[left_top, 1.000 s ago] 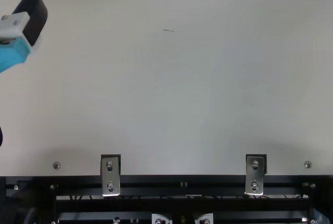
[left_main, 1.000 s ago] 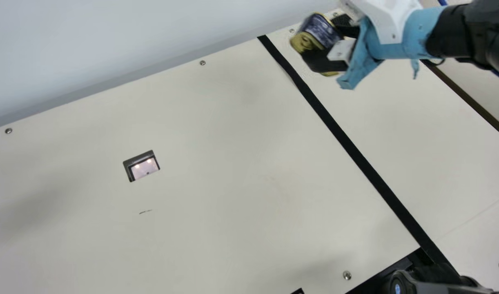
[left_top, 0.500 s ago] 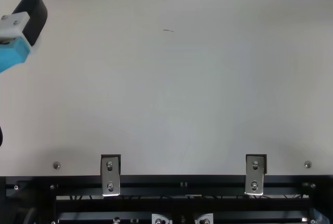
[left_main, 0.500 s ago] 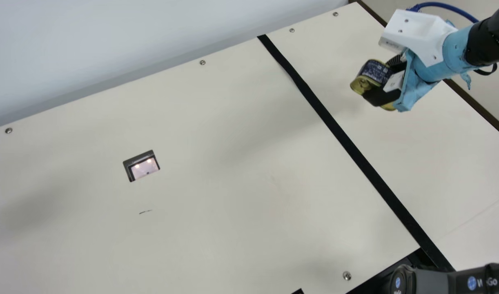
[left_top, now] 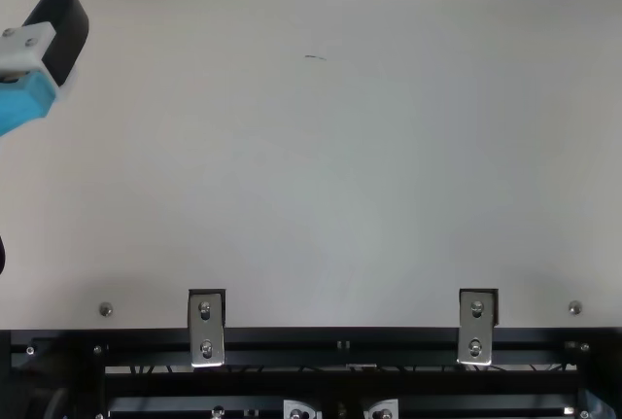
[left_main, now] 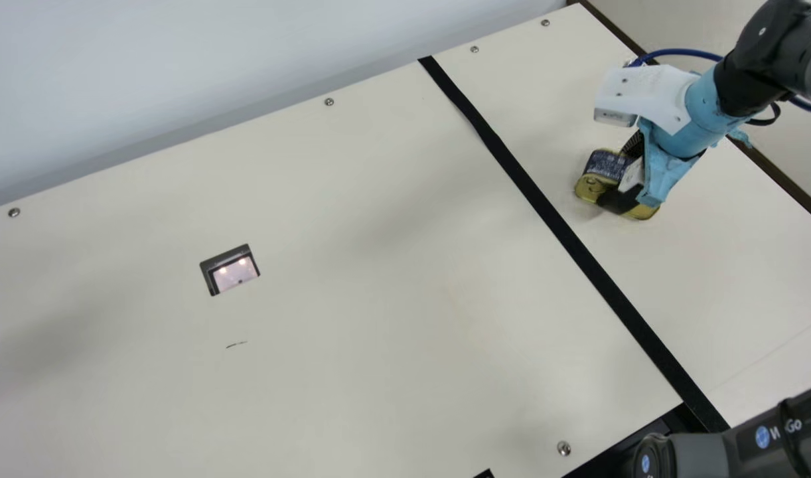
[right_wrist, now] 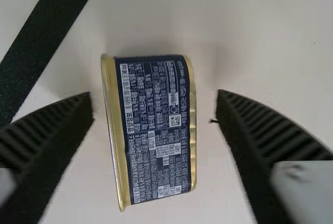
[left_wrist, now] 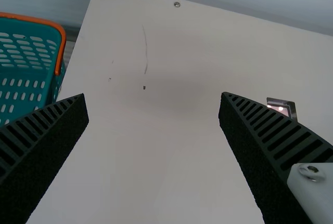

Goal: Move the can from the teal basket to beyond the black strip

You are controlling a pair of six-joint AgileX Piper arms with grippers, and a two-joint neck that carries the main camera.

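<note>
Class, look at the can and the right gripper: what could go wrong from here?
The right gripper is open around the can, so a crooked withdrawal might knock it. The can sits on its side wall, not a flat end, so a nudge could topple it, perhaps toward the nearby black strip.

Can (right_wrist: 156, 130): squat block shape, rounded corners, gold rims, dark blue label with dense white print. I see it lying on its side on the cream table (left_main: 379, 299), label side up, one gold end toward my main view. It's already past the black strip (left_main: 545, 212), near it, not touching. Strip: flat, narrow, slanting across the tabletop, slight kink in the upper stretch. Teal basket (left_wrist: 62, 39): slotted sides, orange band along the rim, partly in my left wrist view, by the table's edge.
</note>
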